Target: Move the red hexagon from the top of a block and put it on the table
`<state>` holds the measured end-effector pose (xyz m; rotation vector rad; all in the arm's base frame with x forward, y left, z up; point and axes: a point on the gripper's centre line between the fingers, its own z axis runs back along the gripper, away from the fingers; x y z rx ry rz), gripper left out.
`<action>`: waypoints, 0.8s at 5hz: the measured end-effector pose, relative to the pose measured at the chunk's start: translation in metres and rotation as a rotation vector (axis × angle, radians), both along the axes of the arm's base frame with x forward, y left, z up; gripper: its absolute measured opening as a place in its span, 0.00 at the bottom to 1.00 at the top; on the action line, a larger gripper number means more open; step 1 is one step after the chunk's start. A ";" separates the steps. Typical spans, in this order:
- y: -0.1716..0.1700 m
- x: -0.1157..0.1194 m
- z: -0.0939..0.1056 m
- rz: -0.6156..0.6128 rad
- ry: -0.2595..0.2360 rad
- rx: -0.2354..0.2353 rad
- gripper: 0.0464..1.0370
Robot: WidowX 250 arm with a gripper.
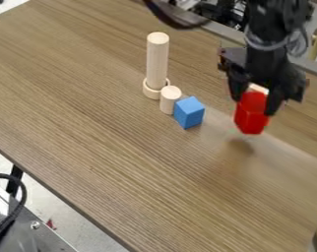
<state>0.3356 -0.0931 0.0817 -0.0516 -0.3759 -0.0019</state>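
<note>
Hanging from the top edge: black arm, at upper right, claw pointing down.
Claw: fingers parted by the red hexagon's width, gripping its sides.
Red hexagon: between the fingertips, lower end jutting below them, above the table, right of the blue block.

A brown wood-grain table, faintly shiny at right, stands over pale floor
</note>
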 end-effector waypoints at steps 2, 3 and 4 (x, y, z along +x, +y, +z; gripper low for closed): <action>0.000 0.007 -0.017 0.023 -0.003 0.029 0.72; 0.000 0.005 -0.017 0.041 0.008 0.018 0.95; 0.001 0.003 0.002 0.049 -0.003 -0.029 0.96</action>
